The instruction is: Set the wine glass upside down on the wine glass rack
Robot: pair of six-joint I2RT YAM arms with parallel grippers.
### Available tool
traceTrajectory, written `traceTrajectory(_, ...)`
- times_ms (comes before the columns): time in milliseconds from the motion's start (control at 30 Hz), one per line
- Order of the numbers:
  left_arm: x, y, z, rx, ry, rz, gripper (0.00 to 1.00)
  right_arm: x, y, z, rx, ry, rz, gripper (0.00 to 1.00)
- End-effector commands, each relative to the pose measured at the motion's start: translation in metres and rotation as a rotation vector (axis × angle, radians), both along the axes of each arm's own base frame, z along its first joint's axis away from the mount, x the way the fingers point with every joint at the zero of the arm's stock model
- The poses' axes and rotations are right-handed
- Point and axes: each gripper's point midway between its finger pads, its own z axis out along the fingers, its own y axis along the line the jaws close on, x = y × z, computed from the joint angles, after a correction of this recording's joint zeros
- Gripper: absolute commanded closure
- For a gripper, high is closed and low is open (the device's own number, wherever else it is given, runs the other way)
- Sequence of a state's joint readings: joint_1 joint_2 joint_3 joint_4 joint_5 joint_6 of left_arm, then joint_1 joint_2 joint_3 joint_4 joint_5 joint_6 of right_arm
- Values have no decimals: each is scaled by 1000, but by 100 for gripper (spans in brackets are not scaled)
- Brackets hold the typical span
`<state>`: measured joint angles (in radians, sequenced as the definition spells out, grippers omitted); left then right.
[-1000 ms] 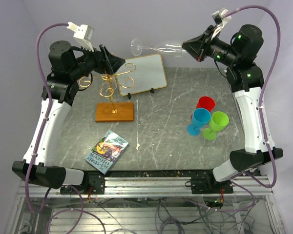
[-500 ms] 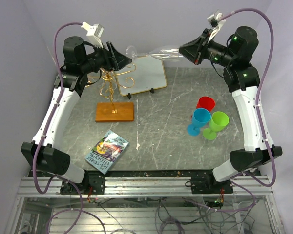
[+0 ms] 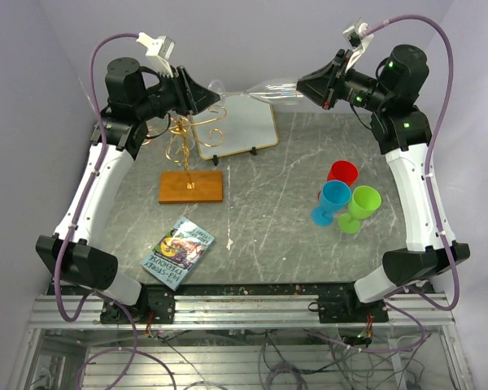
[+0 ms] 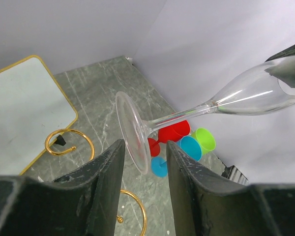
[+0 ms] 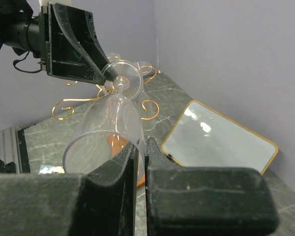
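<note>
Wine glass (image 3: 264,87) sideways in mid-air betw. both grippers.
R gripper (image 3: 311,86) pinched tight on bowl rim; L gripper (image 3: 206,97) jaws abt half apart either side of foot, contact unclear. Wine glass rack (image 3: 191,186) on table (image 3: 285,219) below L gripper.

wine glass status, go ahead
right fingers shut on wine glass rim, glass sideways. left fingers open astride its foot. rack below, hooks not all bare, path clear.
</note>
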<state>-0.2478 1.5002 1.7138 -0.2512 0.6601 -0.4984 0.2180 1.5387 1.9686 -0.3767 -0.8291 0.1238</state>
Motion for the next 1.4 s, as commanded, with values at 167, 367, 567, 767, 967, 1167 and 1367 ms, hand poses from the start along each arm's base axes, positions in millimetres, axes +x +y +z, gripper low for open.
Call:
traceTrajectory(167, -7, -10, 14, -7, -50, -52, 59, -11, 1, 14, 18, -49, 29, 100)
traceTrajectory(367, -8, -8, 15, 0, -60, -38, 73, -9, 0, 11, 7, -52, 15, 100)
traceTrajectory(567, -7, -4, 15, 14, -67, -11, 89, -9, -1, 9, -5, -61, 15, 100)
traceTrajectory(767, -5, 4, 17, 42, -81, 41, 93, -9, -3, 5, -35, -81, 5, 77)
traceTrajectory(967, -3, 21, 16, 62, -94, 98, 93, -9, -7, 2, -61, -95, -19, 59)
traceTrajectory(1167, -1, 46, 23, 92, -138, 182, 93, -14, -9, 5, -74, -113, -24, 39)
traceTrajectory(1367, 3, 75, 39, 159, -206, 319, 93, -16, -15, 7, -86, -127, -52, 33)
